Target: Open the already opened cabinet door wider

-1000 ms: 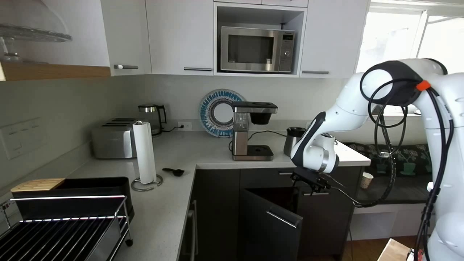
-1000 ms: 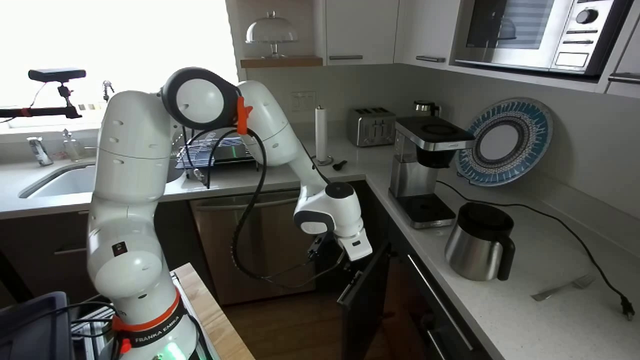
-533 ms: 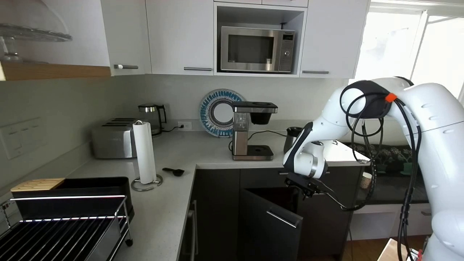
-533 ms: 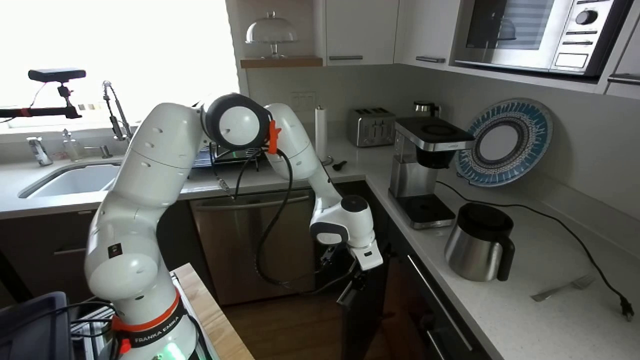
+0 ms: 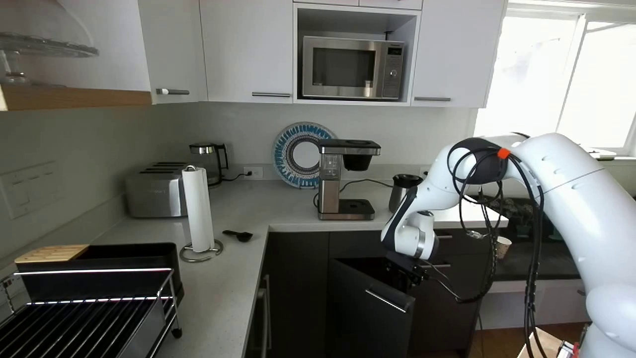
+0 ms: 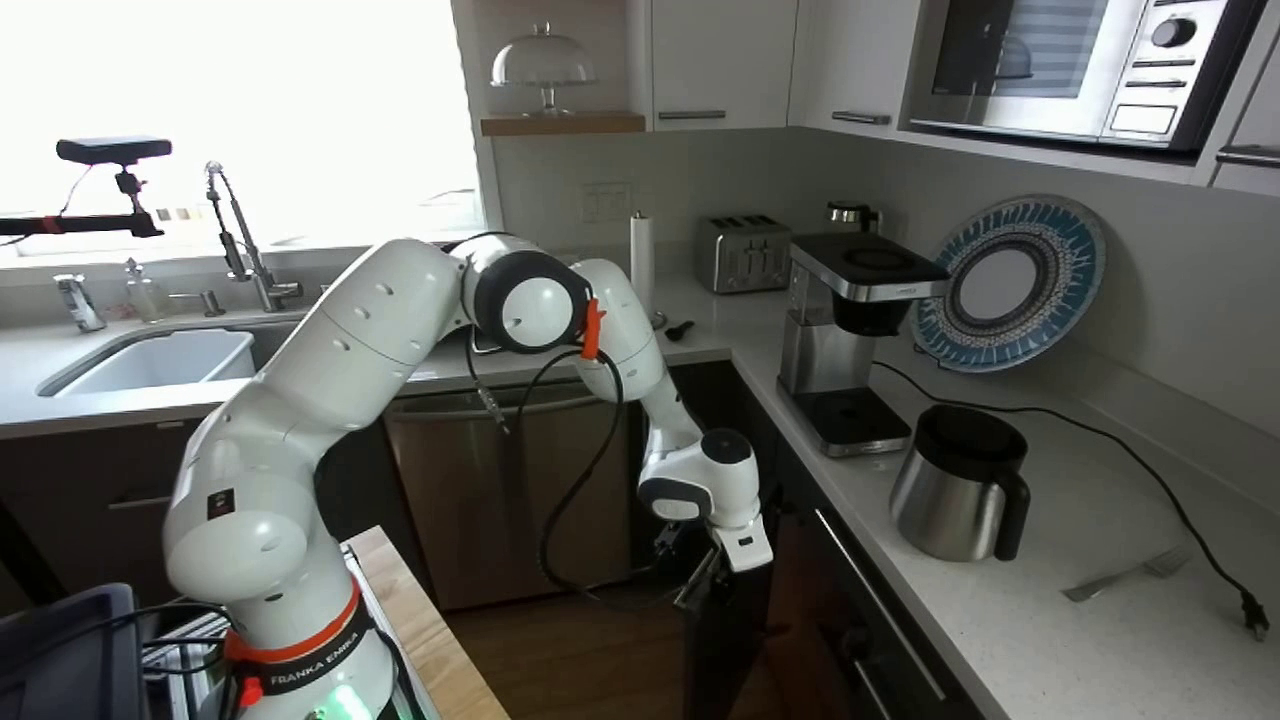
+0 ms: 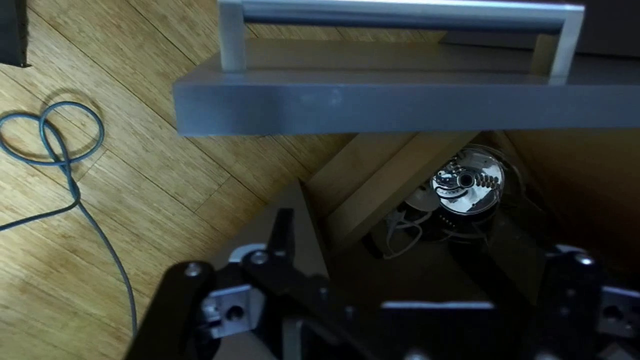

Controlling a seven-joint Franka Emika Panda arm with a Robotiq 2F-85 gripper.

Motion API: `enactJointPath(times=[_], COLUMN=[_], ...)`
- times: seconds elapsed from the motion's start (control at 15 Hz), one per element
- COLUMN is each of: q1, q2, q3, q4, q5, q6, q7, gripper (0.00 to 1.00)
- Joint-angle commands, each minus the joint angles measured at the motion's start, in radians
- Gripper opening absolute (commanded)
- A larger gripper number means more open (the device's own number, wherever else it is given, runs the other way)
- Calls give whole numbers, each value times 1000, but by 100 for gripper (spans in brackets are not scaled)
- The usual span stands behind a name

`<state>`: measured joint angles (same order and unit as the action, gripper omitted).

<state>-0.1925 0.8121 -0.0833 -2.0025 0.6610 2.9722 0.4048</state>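
wrist view: 2 spread fingers [image 7: 284,235] near the ajar cabinet door [image 7: 350,107].

cabinet door [image 6: 724,645]: ajar | robot wrist [image 6: 741,545]: near its top | carafe [image 6: 955,500]: on counter [image 6: 1085,645]

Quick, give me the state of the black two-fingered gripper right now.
Black two-fingered metal gripper: open, jaws wide apart in the wrist view, nothing held between them.

Flat, rectangular, brown-black cabinet door [image 5: 367,328] is seen swung partly open: upright, angled out from the dark base cabinets [image 5: 298,288] below the pale countertop [image 5: 293,206]. Straight silver metal bar handle [image 5: 386,301] is mounted near its top edge.
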Motion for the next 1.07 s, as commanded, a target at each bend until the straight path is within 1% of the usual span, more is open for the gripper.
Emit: enactJointPath(times=[0.0,0.07,0.2,0.4,0.6,0.73,1.0], q1=[-19,-14,-27,-30,-48,-84,-108], q2=[84,86,84,91,96,115,180], q3=[15,6,19,19,28,65,126], q4=[86,93,111,151,185,220,292], q5=[3,-3,-1,10,24,63,209], q6=[-43,-103,-214,-324,-429,-495,-540], q7=[37,58,68,84,95,64,49], gripper=[100,100,100,100,100,100,100])
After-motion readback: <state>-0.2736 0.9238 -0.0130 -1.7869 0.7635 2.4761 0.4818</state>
